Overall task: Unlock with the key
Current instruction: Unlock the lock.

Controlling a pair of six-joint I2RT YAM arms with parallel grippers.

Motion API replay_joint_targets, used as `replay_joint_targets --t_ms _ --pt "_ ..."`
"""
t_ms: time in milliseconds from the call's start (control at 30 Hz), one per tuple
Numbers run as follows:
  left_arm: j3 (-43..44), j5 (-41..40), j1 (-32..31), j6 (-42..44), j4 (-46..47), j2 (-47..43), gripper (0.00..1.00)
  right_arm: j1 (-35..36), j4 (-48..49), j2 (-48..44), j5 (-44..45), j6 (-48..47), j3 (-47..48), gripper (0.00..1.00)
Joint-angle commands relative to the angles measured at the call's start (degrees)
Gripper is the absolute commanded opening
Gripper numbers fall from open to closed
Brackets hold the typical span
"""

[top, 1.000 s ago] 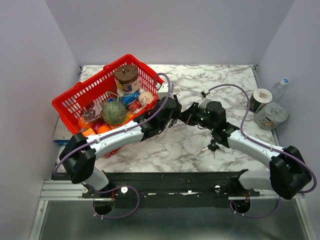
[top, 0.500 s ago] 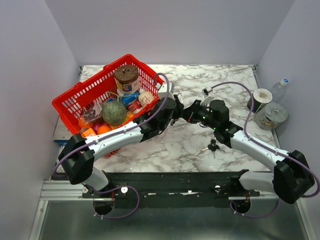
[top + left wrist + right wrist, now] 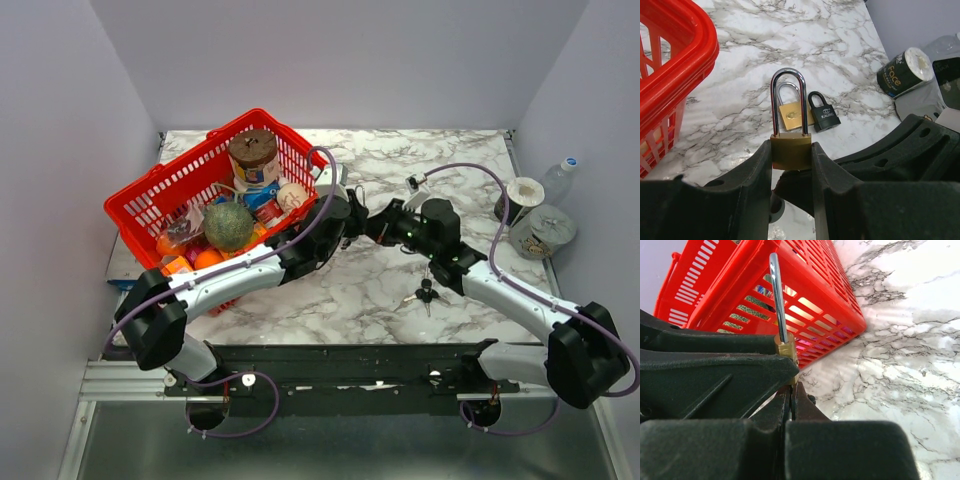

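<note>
The right arm (image 3: 500,290) has been shifted slightly; the right hand (image 3: 792,392) is held with fingers (image 3: 807,412) pressed together beneath the brass padlock (image 3: 790,149), which is clamped upright in the left hand (image 3: 791,157) above the bench (image 3: 735,107).

The lower body of the brass padlock with steel shackle (image 3: 791,147) is buried between the fingers of the left tool (image 3: 791,157), so its keyhole is out of sight. In the right wrist view the right tool (image 3: 792,392) has its fingers pressed together beneath the lock, and nothing between them can be made out. A second brass padlock (image 3: 794,116) on the white marble table (image 3: 740,95) lies partly behind the held shackle. The red plastic basket (image 3: 675,65) is cut by the left edge. From above, the dark bunch of keys (image 3: 424,293) is too small to count.
</note>
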Motion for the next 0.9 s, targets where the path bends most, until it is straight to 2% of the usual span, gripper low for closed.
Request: replay_joint_targets --t_ms 0,333,533,867 --pt "-2.82 9.2 -2.76 0.66 -4.21 -2.0 0.0 -3.49 10.75 -3.35 2.99 -0.93 1.62 0.01" --pt "-5.37 14.21 -2.76 2.85 3.25 -5.86 0.0 -10.17 14.97 -13.28 -9.49 1.26 -5.77 0.01" --pt "-5.55 16.41 -2.67 3.64 5.19 -6.66 0.0 -10.52 12.34 -18.64 -11.07 -1.72 -6.39 0.01" --pt "-6.78 21.6 -2.49 5.14 10.2 -7.45 0.0 -10.52 10.06 -20.49 -12.84 -3.21 -5.78 0.01"
